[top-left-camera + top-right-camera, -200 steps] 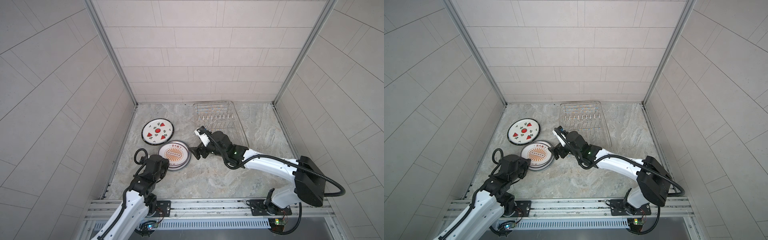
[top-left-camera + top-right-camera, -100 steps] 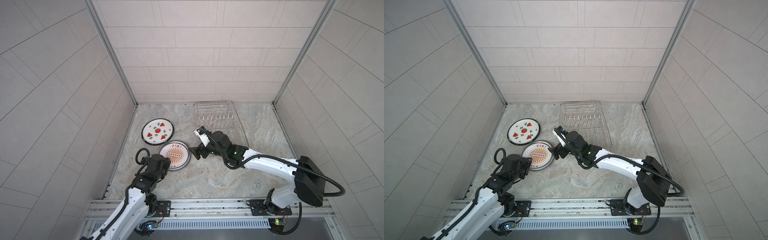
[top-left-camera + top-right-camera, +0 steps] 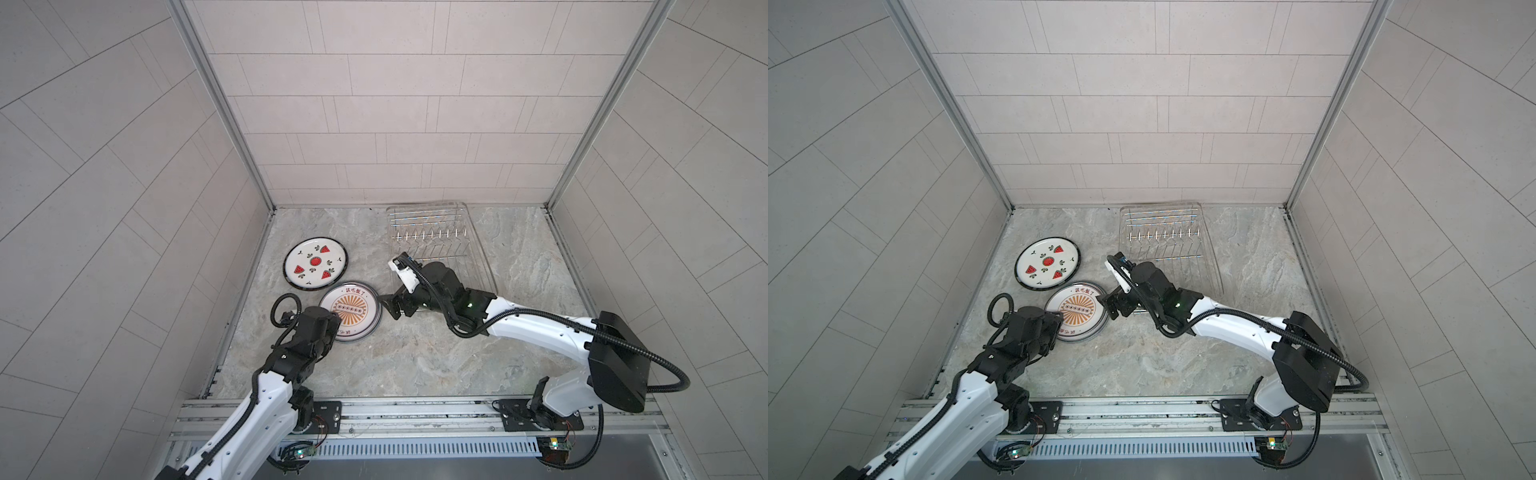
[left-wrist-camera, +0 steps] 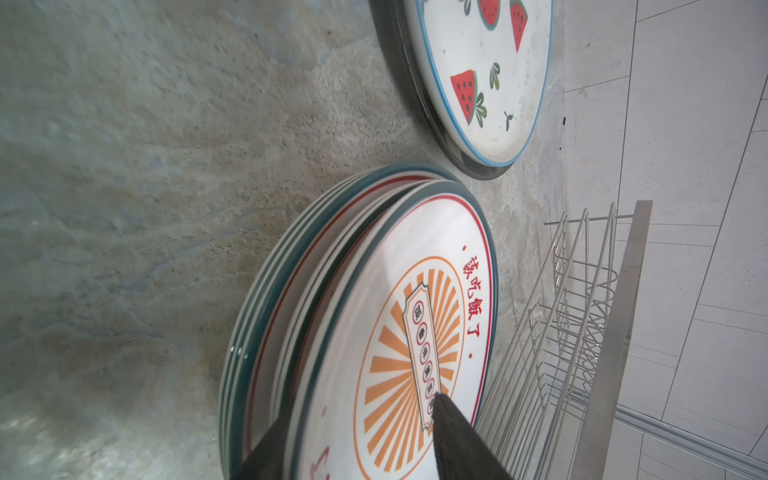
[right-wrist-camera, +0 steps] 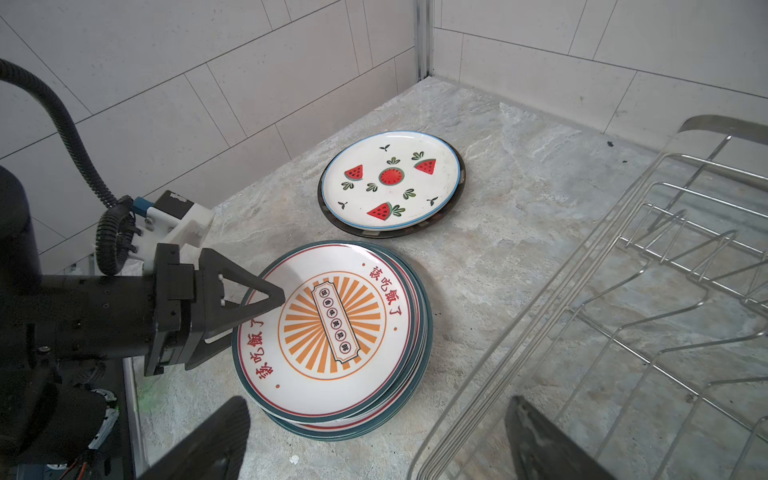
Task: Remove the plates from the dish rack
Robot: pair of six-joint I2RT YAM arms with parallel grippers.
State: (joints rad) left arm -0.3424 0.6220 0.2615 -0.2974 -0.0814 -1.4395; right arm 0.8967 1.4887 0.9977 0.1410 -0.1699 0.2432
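— Checking the dish rack (image 3: 440,253) first: is any plate standing between the prongs?

— No, you can see in both top views that it is bare. The plates lie on the table (image 3: 415,357), on the left arm's side of the rack. The watermelon plates (image 3: 315,263) are farther back, and the sunburst stack (image 3: 353,309) is just in front of them.

— Which step is in hand, then?

— I judge it is the final one, the release of the top plate onto the sunburst stack. Your left gripper (image 5: 257,320) has one finger above the rim and one below it, with the jaws parted. The plate lies flat on the stack by itself.

— And the right gripper (image 3: 390,308)?

— It is spread wide and grasps nothing, just beside the opposite edge of the same stack.

— What does the next move call for?

— You should draw the left gripper straight back, low and level, so the lower finger does not drag the plate. The stack sits a little uneven, so go slowly. After that, I think nothing remains to unload.
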